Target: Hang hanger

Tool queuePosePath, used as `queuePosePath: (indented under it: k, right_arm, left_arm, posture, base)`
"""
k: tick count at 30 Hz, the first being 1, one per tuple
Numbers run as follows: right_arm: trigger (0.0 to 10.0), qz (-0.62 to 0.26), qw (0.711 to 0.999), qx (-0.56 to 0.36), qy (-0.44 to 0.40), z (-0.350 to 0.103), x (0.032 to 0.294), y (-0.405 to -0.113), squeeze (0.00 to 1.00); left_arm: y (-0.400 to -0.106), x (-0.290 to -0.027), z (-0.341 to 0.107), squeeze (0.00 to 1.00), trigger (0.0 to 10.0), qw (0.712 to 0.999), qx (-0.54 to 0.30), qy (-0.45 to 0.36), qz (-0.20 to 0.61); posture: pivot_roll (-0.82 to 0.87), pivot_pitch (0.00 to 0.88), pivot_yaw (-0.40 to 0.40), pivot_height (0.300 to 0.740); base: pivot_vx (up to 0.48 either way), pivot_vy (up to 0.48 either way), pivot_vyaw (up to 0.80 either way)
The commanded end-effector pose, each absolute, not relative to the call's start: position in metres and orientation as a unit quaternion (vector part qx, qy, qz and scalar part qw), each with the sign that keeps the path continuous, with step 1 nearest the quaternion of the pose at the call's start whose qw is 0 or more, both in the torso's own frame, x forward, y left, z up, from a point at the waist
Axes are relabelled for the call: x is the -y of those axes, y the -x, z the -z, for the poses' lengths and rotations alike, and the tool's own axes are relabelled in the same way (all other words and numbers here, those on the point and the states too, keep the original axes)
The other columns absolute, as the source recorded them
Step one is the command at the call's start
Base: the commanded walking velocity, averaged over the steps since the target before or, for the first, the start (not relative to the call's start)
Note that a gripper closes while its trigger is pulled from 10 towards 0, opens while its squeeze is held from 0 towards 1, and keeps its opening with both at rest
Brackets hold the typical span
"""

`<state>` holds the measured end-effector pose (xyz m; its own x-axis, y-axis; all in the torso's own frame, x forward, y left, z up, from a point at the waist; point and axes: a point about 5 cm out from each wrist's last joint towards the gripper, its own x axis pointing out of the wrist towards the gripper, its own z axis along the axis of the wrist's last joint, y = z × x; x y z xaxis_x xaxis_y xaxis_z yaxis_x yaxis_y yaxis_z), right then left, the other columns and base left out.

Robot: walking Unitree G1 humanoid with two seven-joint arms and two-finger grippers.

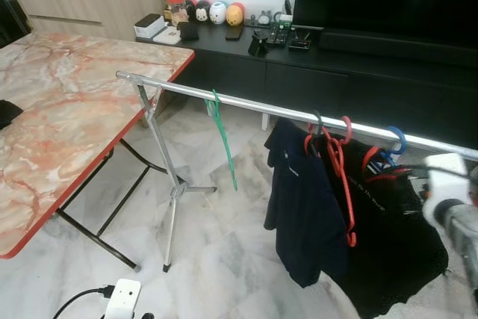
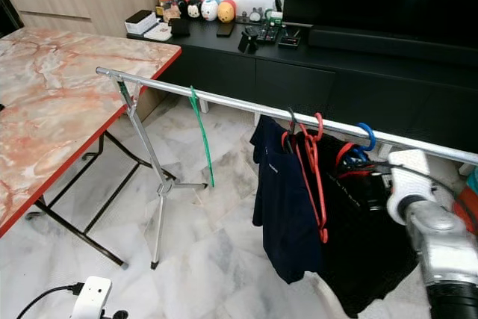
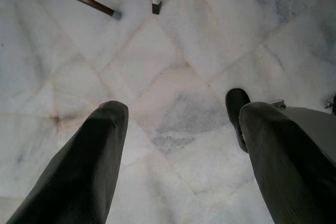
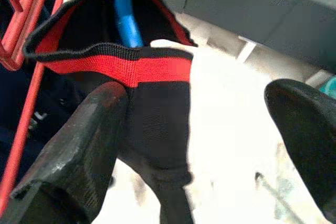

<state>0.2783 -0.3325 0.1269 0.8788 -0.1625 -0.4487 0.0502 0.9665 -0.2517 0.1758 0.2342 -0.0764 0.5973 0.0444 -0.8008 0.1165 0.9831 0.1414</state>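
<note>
A blue hanger [image 2: 365, 138] carrying a black garment [image 2: 373, 244] with red trim is seen hooked on the silver rail [image 2: 224, 100], beside a red hanger [image 2: 312, 177] and a green hanger [image 2: 202, 136]. The right hand [image 4: 199, 129] is held close to the garment's collar, fingers apart. The left hand [image 3: 181, 145] is pointed at the marble floor [image 3: 173, 66], fingers apart.

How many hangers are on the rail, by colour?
Green hanger: 1, bare
Red hanger: 1, bare
Blue hanger: 1, in the black shirt with red collar
Dark hanger: 1, in the navy shirt
Total: 4 on the rail
</note>
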Motion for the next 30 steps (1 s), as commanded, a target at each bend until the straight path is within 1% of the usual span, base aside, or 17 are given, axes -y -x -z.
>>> queuePosePath:
  k: [1,5,8,15,21,22,25,30]
  right_arm:
    - [10.0,0.046,0.957,-0.256,0.132,-0.125,0.335,-0.273,0.0]
    - [10.0,0.033,0.955,-0.268,0.119,-0.119,0.335,-0.27,0.0]
    - [10.0,-0.004,0.956,-0.271,0.116,-0.116,0.329,-0.269,0.0]
    - [10.0,-0.025,0.953,-0.278,0.117,-0.108,0.329,-0.265,0.0]
    - [10.0,-0.015,0.948,-0.293,0.126,-0.102,0.331,-0.264,0.0]
    - [10.0,0.006,0.946,-0.295,0.134,-0.101,0.336,-0.265,0.0]
    - [10.0,0.031,0.948,-0.287,0.131,-0.103,0.341,-0.268,0.0]
    - [10.0,0.026,0.955,-0.271,0.119,-0.102,0.334,-0.275,0.0]
  left_arm:
    - [-0.171,-0.237,0.078,0.0,10.0,0.883,-0.459,-0.093,0.021]
    - [-0.171,-0.237,0.078,0.0,10.0,0.883,-0.46,-0.093,0.023]
    - [-0.171,-0.238,0.078,0.0,10.0,0.883,-0.46,-0.093,0.024]
    - [-0.172,-0.238,0.078,0.0,10.0,0.882,-0.46,-0.094,0.024]
    - [-0.171,-0.239,0.078,0.0,10.0,0.882,-0.461,-0.094,0.026]
    - [-0.171,-0.239,0.078,0.0,10.0,0.882,-0.461,-0.094,0.026]
    - [-0.171,-0.239,0.078,0.0,10.0,0.881,-0.462,-0.096,0.027]
    - [-0.171,-0.24,0.077,0.0,10.0,0.881,-0.462,-0.098,0.026]
  posture:
    - [-0.01,0.0,0.073,0.74]
    - [-0.01,0.0,0.074,0.74]
    - [-0.01,0.0,0.076,0.74]
    - [-0.01,0.0,0.078,0.74]
    - [-0.01,0.0,0.079,0.74]
    - [-0.01,0.0,0.079,0.74]
    - [-0.01,0.0,0.079,0.74]
    - [-0.01,0.0,0.079,0.74]
  base:
    - [0.0,0.0,0.0]
    - [0.0,0.0,0.0]
    - [0.0,0.0,0.0]
    - [0.0,0.0,0.0]
    - [0.0,0.0,0.0]
    - [0.0,0.0,0.0]
    - [0.0,0.0,0.0]
    - [0.0,0.0,0.0]
